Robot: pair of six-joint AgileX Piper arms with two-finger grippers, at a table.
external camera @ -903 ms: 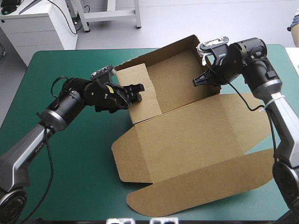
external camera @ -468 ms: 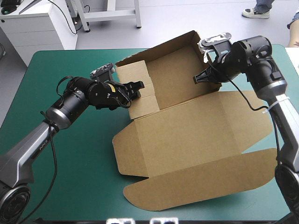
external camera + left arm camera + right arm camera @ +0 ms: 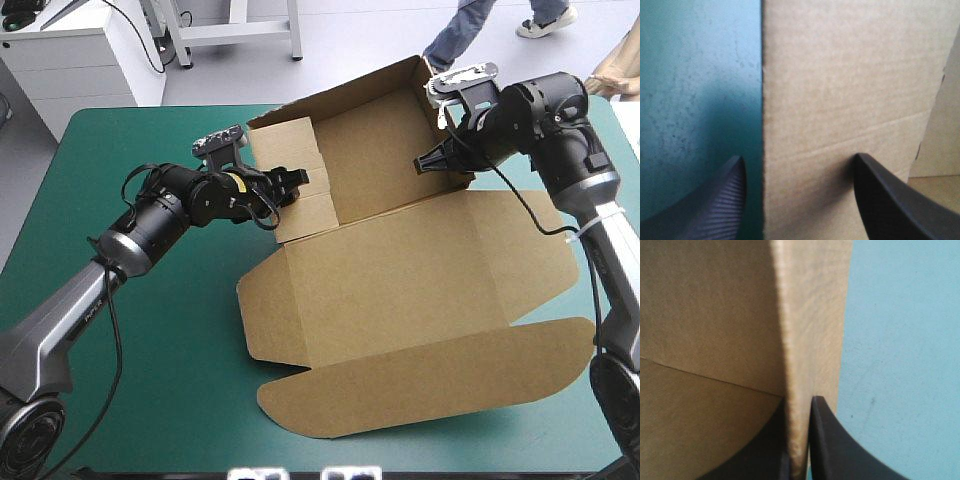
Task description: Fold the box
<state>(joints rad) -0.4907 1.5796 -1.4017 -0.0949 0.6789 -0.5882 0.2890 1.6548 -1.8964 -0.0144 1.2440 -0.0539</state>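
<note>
You have open cover [image 3: 150, 380] down the whole left side of the table. On the right, the box [image 3: 400, 270] runs close to the table's edge, and its rounded front flap lies near the near edge. The box sits centre-right, with its far, left and right walls raised and the rest flat. Your left gripper [image 3: 290, 183] is at the left wall, fingers [image 3: 715, 200] spread and straddling the wall's upright edge: one is outside over the cover, the other against the board inside. Your right gripper [image 3: 428, 162] pinches the raised wall at the far right corner, fingers all but together on the board.
</note>
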